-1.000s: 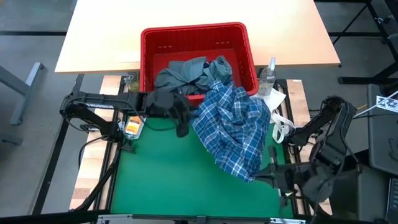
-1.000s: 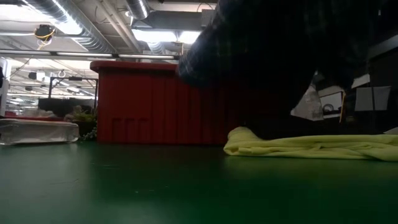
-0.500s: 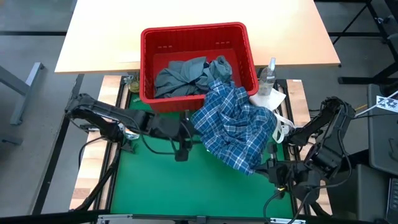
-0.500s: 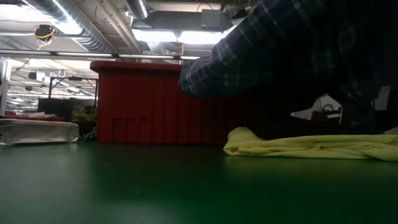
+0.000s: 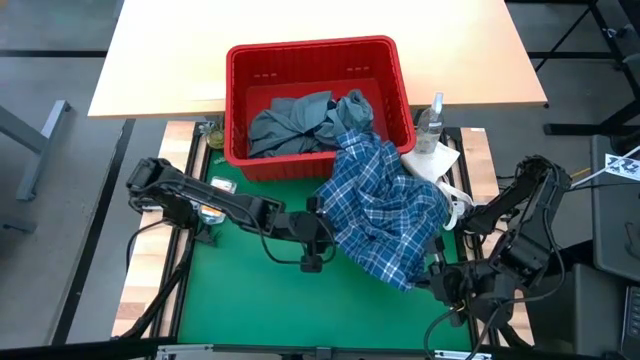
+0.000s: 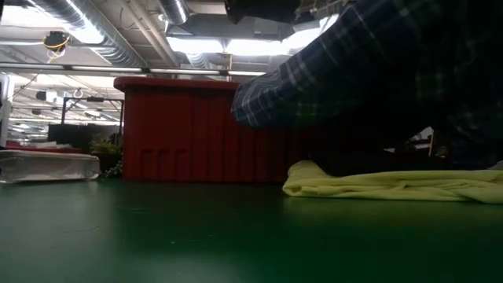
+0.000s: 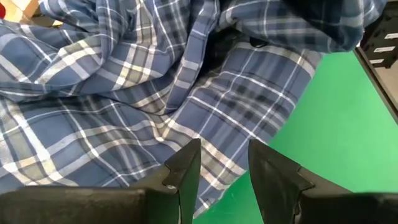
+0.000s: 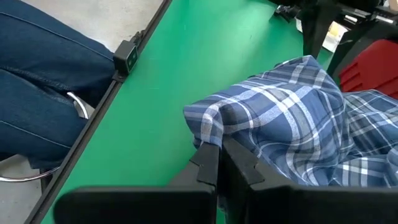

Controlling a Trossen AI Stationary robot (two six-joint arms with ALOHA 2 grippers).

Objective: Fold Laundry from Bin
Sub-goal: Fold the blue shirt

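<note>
The blue-white plaid shirt (image 5: pixel 385 215) spills from the front right corner of the red bin (image 5: pixel 240 100) over the green mat; in the low view it hangs above the mat (image 6: pixel 369 71). Grey-blue laundry (image 5: pixel 295 122) lies in the bin. A yellow garment (image 6: pixel 393 183) lies flat on the mat under the shirt. My right gripper (image 5: pixel 437 283) is shut at the shirt's near right end. My left gripper (image 5: pixel 312 262) stands open at the shirt's left edge (image 7: pixel 205 180), its fingers either side of the hem; I cannot tell whether they touch it. My right gripper pinches a bunched edge of the plaid shirt (image 8: pixel 214 143) between its two shut fingers. They come from the table's near right side, slanting down. The cloth bulges up and away from the fingertips toward the bin; one layer or several, I cannot tell.
A clear spray bottle (image 5: pixel 431 118) and a white paper towel (image 5: pixel 437 160) stand right of the bin. A pale wooden tabletop (image 5: pixel 160 60) lies behind the bin. A person's jeans-clad leg (image 8: pixel 43 68) is beside the mat's edge. Bare green mat (image 5: pixel 250 310) spreads at the near left.
My left gripper has swung from beside the bin's front wall toward the table's right and near edge, sinking toward the mat, up to the plaid shirt's left edge; its fingers stay equally apart. The shirt's lower part has bunched up slightly.
</note>
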